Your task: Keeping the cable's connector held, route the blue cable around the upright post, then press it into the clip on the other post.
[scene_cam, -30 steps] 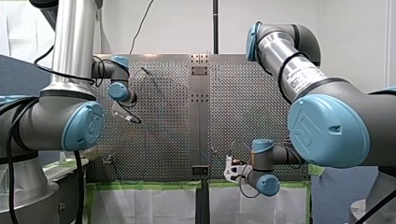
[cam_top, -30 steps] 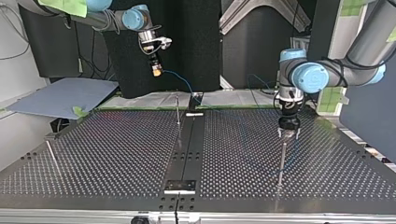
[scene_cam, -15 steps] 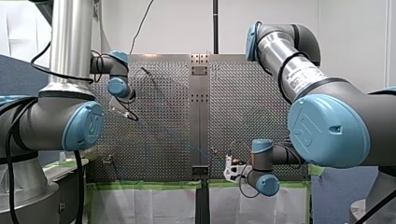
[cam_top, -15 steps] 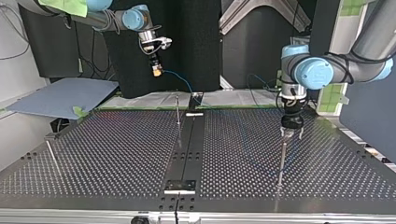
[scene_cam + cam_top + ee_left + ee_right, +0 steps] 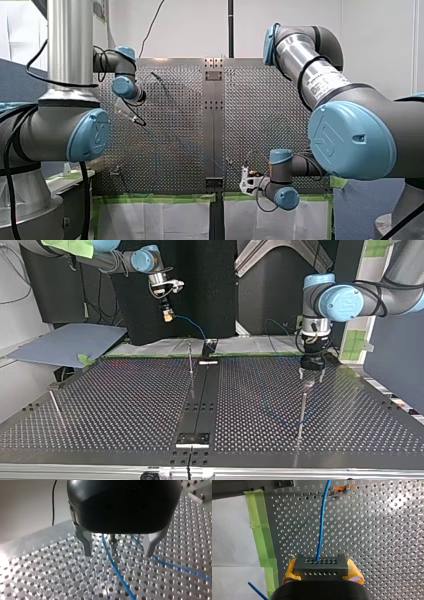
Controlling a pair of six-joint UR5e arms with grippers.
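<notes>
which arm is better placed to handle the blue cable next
Left. My left gripper is open, the blue cable seen between its fingers, above a post. My right gripper is shut on the connector and must keep holding it.

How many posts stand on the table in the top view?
3 posts: one by the middle strip at the far side, one at the view's right below my left pincer, one near the view's left edge. More may be hidden.
</notes>
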